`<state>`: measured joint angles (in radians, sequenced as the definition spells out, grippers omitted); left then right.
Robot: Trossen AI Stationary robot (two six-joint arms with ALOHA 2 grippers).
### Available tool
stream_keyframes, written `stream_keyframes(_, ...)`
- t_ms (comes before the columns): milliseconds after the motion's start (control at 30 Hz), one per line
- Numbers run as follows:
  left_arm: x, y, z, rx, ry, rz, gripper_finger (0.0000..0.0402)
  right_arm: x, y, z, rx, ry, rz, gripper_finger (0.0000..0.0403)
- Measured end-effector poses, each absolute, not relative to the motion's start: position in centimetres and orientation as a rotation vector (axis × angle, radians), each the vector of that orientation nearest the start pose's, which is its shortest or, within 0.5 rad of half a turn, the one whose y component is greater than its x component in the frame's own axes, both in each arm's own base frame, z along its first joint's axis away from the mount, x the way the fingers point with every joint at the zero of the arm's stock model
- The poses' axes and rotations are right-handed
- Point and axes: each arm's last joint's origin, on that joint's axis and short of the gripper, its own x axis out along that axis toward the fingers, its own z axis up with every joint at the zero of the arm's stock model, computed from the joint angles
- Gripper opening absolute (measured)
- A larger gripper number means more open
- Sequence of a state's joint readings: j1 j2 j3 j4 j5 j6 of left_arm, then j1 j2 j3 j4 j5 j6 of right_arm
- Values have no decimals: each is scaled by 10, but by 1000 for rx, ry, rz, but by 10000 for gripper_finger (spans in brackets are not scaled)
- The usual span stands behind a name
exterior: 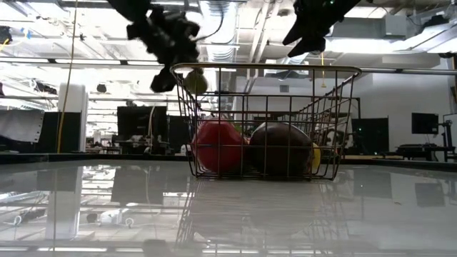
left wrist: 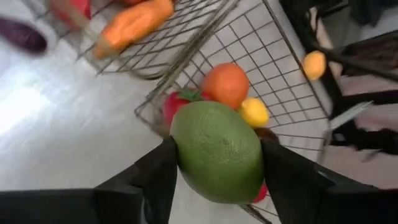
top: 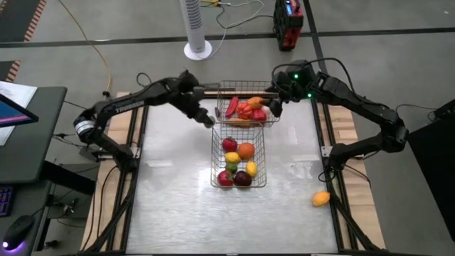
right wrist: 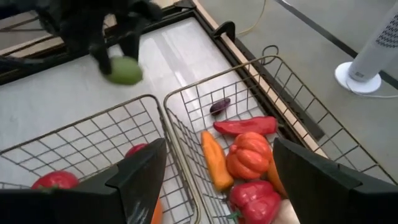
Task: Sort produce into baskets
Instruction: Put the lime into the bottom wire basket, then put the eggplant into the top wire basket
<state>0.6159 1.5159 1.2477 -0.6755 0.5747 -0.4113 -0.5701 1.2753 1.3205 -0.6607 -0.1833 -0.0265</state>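
Held a round green fruit (left wrist: 216, 151) in the left gripper (top: 206, 118), fingers (left wrist: 158, 174) closed on opposite sides of its widest part. Hung it in the air just beside the far left corner of the near basket (top: 213, 153), not yet over the fruit already lying inside. Looked light, hard and smooth, probably hollow plastic, so likely to slip or pop out if squeezed off-centre. Best taken across the middle, as here. No crushing to fear, but likely to bounce and roll once dropped, so better let go low and well inside the rim.

Kept the right gripper (top: 274, 107) above the right side of the far basket (top: 242, 84), fingers spread wide and holding nothing. Left one orange-yellow fruit (top: 321, 198) out on the table, well apart from both baskets.
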Motion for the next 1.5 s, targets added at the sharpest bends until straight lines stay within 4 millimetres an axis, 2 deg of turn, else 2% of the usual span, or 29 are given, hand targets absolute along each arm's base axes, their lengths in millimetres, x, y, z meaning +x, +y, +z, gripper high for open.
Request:
stream_keyframes(133,286,141,289,-772,789,248,240,225,-140,373,199,568,-373,321)
stream_keyframes(267,297,125,290,-692,773,279,293,224,-141,373,201,566,-379,321)
stream_keyframes(367,295,128,289,-696,776,322,322,223,-142,373,202,567,-380,321)
stream_keyframes(467,290,138,287,-676,782,388,334,223,-142,372,207,571,-381,321)
stream_keyframes(633,276,158,276,-606,815,419,329,224,-138,371,231,579,-373,321)
stream_keyframes(733,264,168,261,-513,875,416,319,225,-134,369,239,605,-360,321)
stream_keyframes(933,247,187,219,-54,1010,487,291,227,-129,367,245,629,-341,321)
stream_keyframes(1033,252,196,212,138,953,506,278,227,-129,367,272,626,-350,321)
stream_keyframes(1167,256,205,200,118,896,452,260,226,-129,367,306,623,-362,321)
stream_keyframes(1367,257,227,169,32,859,327,236,227,-126,367,347,621,-367,321)
stream_keyframes(1500,264,240,160,-3,810,252,232,225,-126,367,370,622,-376,321)
